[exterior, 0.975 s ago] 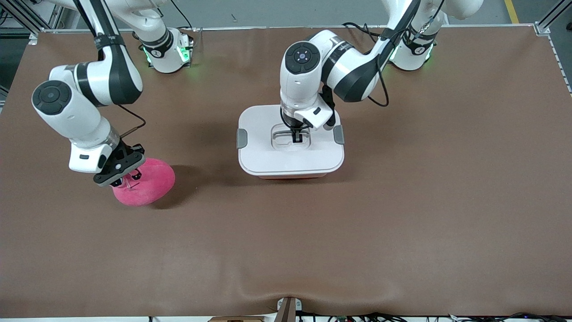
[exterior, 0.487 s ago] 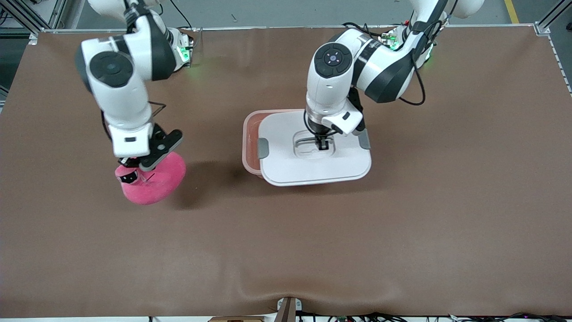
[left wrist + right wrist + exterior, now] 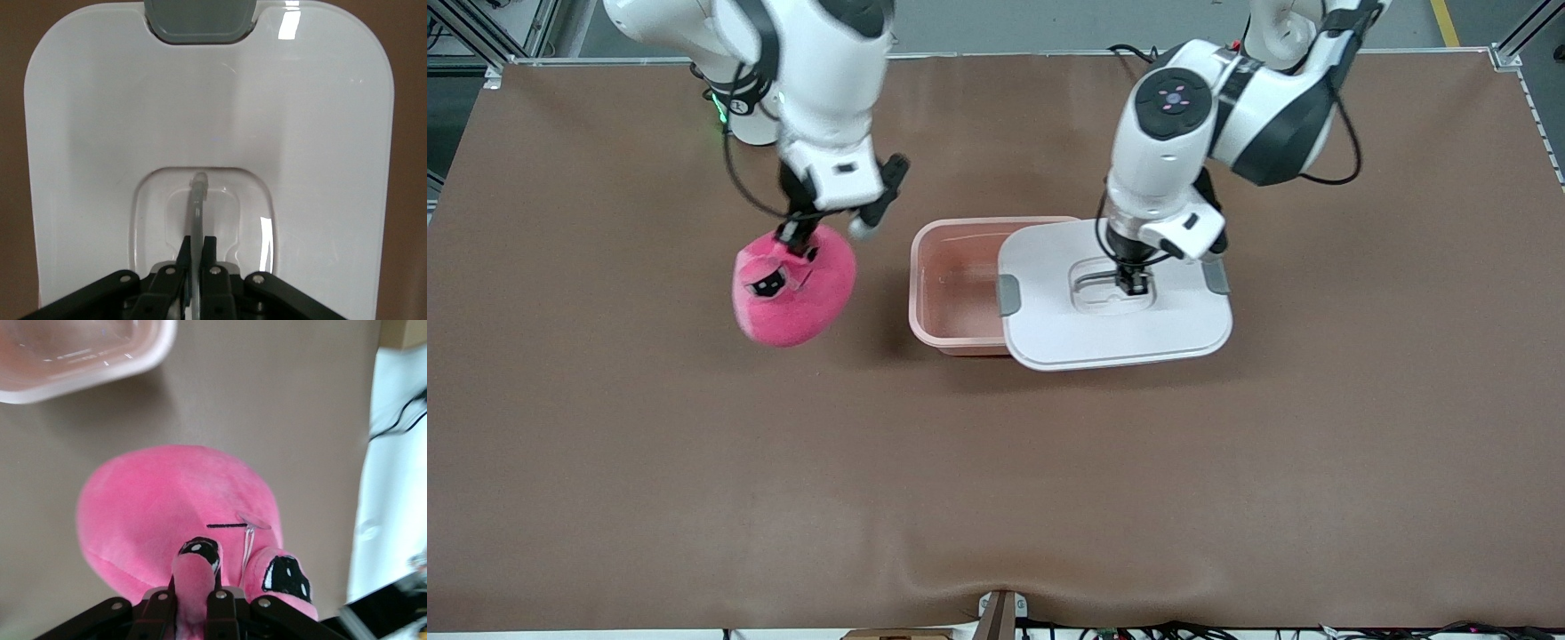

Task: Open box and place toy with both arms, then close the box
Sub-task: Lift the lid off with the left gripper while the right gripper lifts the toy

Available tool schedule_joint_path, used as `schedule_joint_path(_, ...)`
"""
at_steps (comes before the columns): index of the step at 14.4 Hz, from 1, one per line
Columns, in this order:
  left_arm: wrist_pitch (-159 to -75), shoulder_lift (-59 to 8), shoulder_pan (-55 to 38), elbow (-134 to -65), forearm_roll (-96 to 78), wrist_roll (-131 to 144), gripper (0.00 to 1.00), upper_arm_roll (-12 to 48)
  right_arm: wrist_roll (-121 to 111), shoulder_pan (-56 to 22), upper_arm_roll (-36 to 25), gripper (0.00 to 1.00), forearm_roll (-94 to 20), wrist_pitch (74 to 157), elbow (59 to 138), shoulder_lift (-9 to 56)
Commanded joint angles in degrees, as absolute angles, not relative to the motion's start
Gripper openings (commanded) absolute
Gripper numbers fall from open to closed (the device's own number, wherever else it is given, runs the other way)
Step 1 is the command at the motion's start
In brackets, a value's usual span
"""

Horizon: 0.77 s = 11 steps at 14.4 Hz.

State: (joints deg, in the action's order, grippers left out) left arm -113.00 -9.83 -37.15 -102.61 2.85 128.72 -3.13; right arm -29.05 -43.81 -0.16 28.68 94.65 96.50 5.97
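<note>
Left tool (image 3: 1134, 283) pinched the lid (image 3: 1116, 307) by its handle (image 3: 197, 207), half over the open box (image 3: 959, 286) mid-table. Right tool (image 3: 796, 238) clamped on the toy (image 3: 791, 286), airborne beside the box.

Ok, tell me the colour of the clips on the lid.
Grey. One clip on the white lid shows best in the left wrist view.
</note>
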Motion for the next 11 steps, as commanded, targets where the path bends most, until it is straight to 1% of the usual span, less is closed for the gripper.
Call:
schedule_joint_path(1,-114.87,-3.88,-33.33,-109.15,3.69,122.72,0.0,-2.2,-29.09,-51.22,-0.97,0.0,35.23,91.86,94.14,7.03)
schedule_joint_path(3,-114.96,-1.85,-31.21,-111.09,3.52,117.53,0.0,-2.28,-29.18,-52.81,-0.97,0.0,35.25,89.14,91.77,9.57)
schedule_joint_path(5,-114.96,-0.97,-28.57,-112.05,2.99,114.36,0.0,-2.2,-29.09,-56.5,-1.05,0.0,35.59,87.02,89.49,13.6)
schedule_joint_path(8,-114.96,1.14,-24.53,-113.73,2.47,106.47,0.0,-2.2,-29.44,-56.78,-1.14,0.0,34.98,84.21,80.27,21.6)
schedule_joint_path(9,-114.79,1.4,-23.13,-113.73,0.81,103.65,0.0,-2.2,-29.36,-57.04,-1.06,0.0,34.98,84.03,78.77,23.36)
schedule_joint_path(11,-114.35,1.49,-20.75,-113.73,-1.92,99.95,0.0,-2.2,-29.18,-57.91,-1.05,0.0,34.72,84.2,78.57,24.52)
